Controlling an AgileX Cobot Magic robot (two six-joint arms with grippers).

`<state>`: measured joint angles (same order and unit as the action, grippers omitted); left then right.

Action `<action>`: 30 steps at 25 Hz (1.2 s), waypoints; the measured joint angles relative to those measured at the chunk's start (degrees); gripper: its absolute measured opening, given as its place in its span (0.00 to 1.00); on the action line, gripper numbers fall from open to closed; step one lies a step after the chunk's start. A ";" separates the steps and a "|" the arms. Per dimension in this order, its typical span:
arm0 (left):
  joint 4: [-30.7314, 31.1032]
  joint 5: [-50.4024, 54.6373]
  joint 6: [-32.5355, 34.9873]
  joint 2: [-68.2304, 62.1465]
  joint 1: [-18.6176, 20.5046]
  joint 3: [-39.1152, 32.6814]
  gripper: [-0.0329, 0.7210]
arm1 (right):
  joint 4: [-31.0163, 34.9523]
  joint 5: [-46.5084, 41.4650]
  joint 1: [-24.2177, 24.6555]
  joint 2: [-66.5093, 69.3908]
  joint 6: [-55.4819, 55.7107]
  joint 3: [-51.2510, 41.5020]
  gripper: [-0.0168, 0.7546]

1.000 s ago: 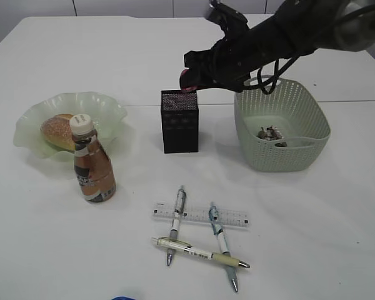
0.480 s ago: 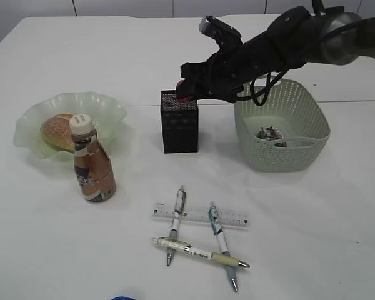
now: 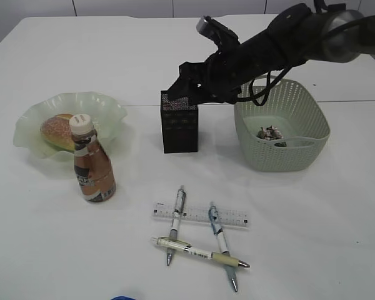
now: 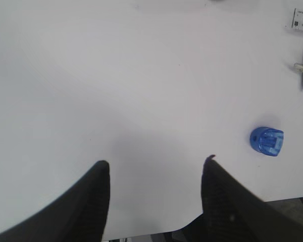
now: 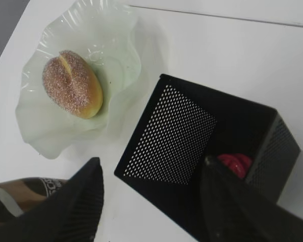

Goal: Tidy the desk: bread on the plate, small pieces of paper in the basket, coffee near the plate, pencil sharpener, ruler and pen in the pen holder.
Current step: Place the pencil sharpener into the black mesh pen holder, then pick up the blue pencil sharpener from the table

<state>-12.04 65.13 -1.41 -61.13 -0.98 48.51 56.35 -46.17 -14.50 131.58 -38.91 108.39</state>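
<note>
right end effector is spread over your pen holder; red sharpener lies inside, below it.

Right claw hangs spread, arm outstretched; left claw hovers agape.

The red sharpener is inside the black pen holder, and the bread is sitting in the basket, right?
Not quite. The red sharpener is inside the black pen holder, but the bread sits on the green plate, not in the basket. The right wrist view shows it.
</note>
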 joint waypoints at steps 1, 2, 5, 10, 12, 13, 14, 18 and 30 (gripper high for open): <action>0.00 0.00 0.00 0.00 0.00 0.00 0.61 | -0.83 -0.52 0.00 -0.30 0.71 0.00 0.60; 0.00 0.11 0.00 0.00 0.00 0.00 0.61 | -2.41 -1.07 0.00 -0.98 2.08 0.00 0.60; 0.00 0.66 0.11 0.00 0.00 0.00 0.61 | -8.42 -3.58 0.00 -4.07 7.03 0.00 0.59; 0.00 1.07 1.41 0.00 0.00 0.00 0.61 | -18.64 -11.56 -0.12 -10.74 14.71 0.00 0.57; 0.00 1.07 1.41 0.00 0.00 0.00 0.61 | -22.50 -15.30 -0.47 -13.18 17.51 0.00 0.56; 0.00 1.07 1.41 0.00 0.00 0.00 0.61 | -24.10 -17.33 -0.46 -14.27 18.85 0.00 0.56; 0.00 1.07 1.41 0.00 0.00 0.00 0.61 | -25.59 -19.36 -0.69 -15.27 19.85 0.00 0.56; -0.09 1.07 1.41 0.00 0.00 0.00 0.61 | -30.79 -23.54 -1.83 -18.80 22.99 -0.47 0.56; -0.13 1.07 1.41 0.00 0.00 0.00 0.61 | -37.30 -23.15 -13.19 -33.10 30.08 -21.72 0.56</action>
<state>-12.17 66.20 0.00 -61.13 -0.98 48.51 19.05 -69.31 -27.69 98.48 -8.83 86.67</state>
